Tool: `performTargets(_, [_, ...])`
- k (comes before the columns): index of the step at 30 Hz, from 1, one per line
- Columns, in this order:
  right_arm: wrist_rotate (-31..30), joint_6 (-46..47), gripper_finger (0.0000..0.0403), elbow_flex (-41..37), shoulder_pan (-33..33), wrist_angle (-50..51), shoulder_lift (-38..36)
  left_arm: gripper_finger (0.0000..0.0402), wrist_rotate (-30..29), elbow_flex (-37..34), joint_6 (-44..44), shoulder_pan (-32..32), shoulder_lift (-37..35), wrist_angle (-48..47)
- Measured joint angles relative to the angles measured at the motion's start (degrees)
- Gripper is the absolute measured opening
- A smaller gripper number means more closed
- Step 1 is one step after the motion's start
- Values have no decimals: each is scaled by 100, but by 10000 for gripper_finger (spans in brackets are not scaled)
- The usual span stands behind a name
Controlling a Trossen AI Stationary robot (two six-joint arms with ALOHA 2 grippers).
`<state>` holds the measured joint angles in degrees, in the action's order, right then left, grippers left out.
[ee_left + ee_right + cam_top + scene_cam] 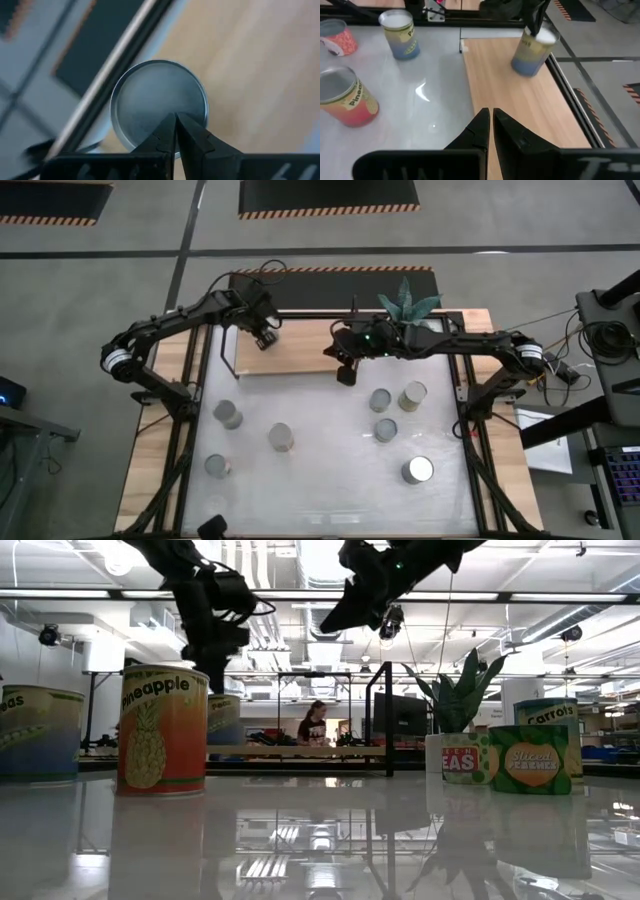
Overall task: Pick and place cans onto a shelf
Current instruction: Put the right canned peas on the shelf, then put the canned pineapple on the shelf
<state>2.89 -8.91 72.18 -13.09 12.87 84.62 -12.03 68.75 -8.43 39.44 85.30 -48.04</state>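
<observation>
One can [159, 102] stands upright on the wooden shelf [300, 352] near its left end, beside the black frame [107, 75]; the right wrist view shows this can [532, 50] too. My left gripper [175, 117] is shut, slanting down over the can's round top. My right gripper [345, 373] is shut with nothing in it and hangs in the air over the shelf's right part. Several more cans stand upright on the white table, among them a pineapple can [162, 728] and one at the near right [419, 470]. My left gripper's shut fingertips [170, 125] lie over the can's top [150, 100], inside its near rim, coming from above at a slant. Whether they touch the top, I cannot tell.
A potted spiky plant [405, 305] stands at the shelf's far right end. Cans stand in a left group [227, 415] and a right group [386, 430] on the table in front of the shelf. A person [315, 725] shows in the room behind.
</observation>
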Motion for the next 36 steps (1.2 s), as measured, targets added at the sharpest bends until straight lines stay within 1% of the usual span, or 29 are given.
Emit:
performTargets(3, [-1,-8,12,-30,68,12,0,0,-653,0,2,21,2,-260])
performTargets(5, [5,-7,12,-32,100,8,4,0,-836,0,4,55,4,-430])
performTargets(14, [1,-15,12,-34,148,8,15,0,-838,17,16,70,-11,-478])
performTargets(19, [-6,25,12,-34,190,51,6,0,-771,346,123,-60,-169,-607])
performTargets(22, [-3,66,12,-37,309,126,-51,0,-628,594,433,-318,-360,-901])
performTargets(25, [-1,88,12,-126,489,203,-165,0,-87,623,759,-815,-660,-1013])
performTargets(27, [-8,136,12,-248,629,220,-230,0,149,552,956,-1322,-898,-1003])
performTargets(30, [-49,220,12,-485,868,135,-347,0,209,431,1411,-2217,-1164,-1053])
performTargets(32, [-208,287,12,-673,1019,11,-411,0,247,366,1700,-2878,-1301,-1045])
performTargets(36, [-464,347,12,-1048,1261,-230,-504,0,278,185,2348,-4263,-1326,-873])
